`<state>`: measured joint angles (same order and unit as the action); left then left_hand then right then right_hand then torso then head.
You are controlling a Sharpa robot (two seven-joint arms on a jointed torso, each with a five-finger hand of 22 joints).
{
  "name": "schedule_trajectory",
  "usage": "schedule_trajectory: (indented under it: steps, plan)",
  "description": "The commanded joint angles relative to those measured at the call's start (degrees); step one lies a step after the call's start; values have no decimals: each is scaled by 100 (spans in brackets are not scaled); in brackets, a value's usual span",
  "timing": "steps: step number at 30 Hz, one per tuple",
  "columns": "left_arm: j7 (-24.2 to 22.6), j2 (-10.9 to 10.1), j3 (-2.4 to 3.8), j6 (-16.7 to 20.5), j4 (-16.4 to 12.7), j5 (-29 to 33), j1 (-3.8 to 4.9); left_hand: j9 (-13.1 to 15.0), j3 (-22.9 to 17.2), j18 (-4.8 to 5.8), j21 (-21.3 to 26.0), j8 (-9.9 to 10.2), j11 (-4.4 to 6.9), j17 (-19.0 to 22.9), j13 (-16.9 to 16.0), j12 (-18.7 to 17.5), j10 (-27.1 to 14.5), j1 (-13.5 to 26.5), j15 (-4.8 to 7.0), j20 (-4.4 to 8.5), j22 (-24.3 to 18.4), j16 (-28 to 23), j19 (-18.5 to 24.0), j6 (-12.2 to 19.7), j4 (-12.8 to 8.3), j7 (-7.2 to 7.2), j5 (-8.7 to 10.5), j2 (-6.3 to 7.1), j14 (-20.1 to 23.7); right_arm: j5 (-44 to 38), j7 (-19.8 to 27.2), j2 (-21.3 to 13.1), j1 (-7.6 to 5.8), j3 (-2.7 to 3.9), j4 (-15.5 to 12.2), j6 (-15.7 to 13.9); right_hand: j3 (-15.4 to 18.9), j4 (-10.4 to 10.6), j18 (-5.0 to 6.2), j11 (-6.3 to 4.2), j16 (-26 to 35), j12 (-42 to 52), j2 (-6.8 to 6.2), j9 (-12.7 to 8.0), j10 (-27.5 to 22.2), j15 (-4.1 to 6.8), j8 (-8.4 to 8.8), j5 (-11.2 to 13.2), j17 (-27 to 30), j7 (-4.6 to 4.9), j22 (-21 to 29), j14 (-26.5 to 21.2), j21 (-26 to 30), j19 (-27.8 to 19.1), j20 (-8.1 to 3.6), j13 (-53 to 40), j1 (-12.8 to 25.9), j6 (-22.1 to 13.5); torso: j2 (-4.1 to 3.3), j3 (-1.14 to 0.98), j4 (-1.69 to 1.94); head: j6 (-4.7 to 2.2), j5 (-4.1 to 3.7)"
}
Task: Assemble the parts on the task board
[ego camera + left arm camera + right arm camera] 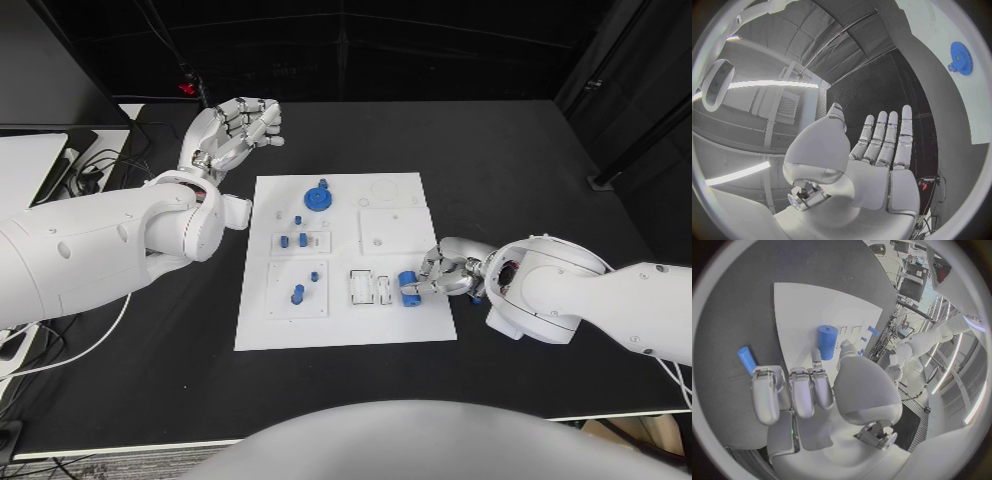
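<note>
Left robot hand [237,128] open — right robot hand [440,272] curled

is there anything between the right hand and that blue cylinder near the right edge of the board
Nothing visible. The right hand is already at the blue cylinder on the task board. In the right wrist view the cylinder stands just beyond the fingertips, with no other part in between.

My table [534,170] is black and matte. Behind its far edge hangs a dark curtain [433,50]. At my left stands a pale side surface [26,165] with black cables [90,165] trailing off it. Long strip lights [773,85] glow overhead on a pale ceiling with a louvred vent [787,106].
</note>
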<state>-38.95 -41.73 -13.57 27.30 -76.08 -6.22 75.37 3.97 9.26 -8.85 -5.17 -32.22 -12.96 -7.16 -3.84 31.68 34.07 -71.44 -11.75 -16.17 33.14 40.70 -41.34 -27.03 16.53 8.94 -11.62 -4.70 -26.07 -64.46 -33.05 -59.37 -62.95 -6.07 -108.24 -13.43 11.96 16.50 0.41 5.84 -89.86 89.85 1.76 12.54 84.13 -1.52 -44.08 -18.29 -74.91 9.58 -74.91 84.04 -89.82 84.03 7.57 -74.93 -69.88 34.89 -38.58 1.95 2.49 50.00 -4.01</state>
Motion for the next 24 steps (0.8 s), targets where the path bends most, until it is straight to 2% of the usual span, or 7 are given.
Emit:
schedule_trajectory:
  steps: [1,11,16,24]
  plan:
    - [-195,-1,5,-49,-6,18,9,-7,34,-17,-36,-32,10,5,7,28,-27,-14,2,-12,-5,36,-38,37,13,650,-21,-62,5,-25,-92,56,-3,1,39,199,30,9,-41,-24,-14,15,59,-17,587,33,36,36,-1509,-2,-1509,596,-18,597,-21,-1507,36,63,-1,-1,2,0,-11]
    - [-193,-2,5,-49,-7,18,9,-7,34,-17,-36,-32,10,5,7,28,-27,-14,2,-12,-5,36,-38,37,13,650,-21,-62,5,-33,-333,253,25,1,219,494,55,10,-41,-38,-14,15,181,-68,587,35,89,170,-1509,-17,-1509,596,-18,597,-22,-1507,112,155,2,0,1,0,-7]
    - [-192,-8,5,-46,-5,18,9,-8,41,-17,-37,-36,11,13,6,37,-22,-18,2,-12,-7,42,-38,41,13,649,-25,-67,7,-36,-374,368,66,1,317,554,85,15,-41,-44,-14,15,228,-93,587,38,124,216,-1509,-24,-1509,596,-18,597,-25,-1507,175,203,1,6,-10,0,-14]
    - [-189,-3,5,-57,-2,18,9,-8,41,-17,-37,-36,11,13,6,37,-22,-18,2,-12,-7,42,-38,41,13,649,-25,-67,7,-37,-373,494,107,1,403,553,107,10,-41,-47,-14,15,269,-125,587,39,180,198,-1509,-26,-1509,596,-18,597,-26,-1507,222,224,2,1,0,0,-25]
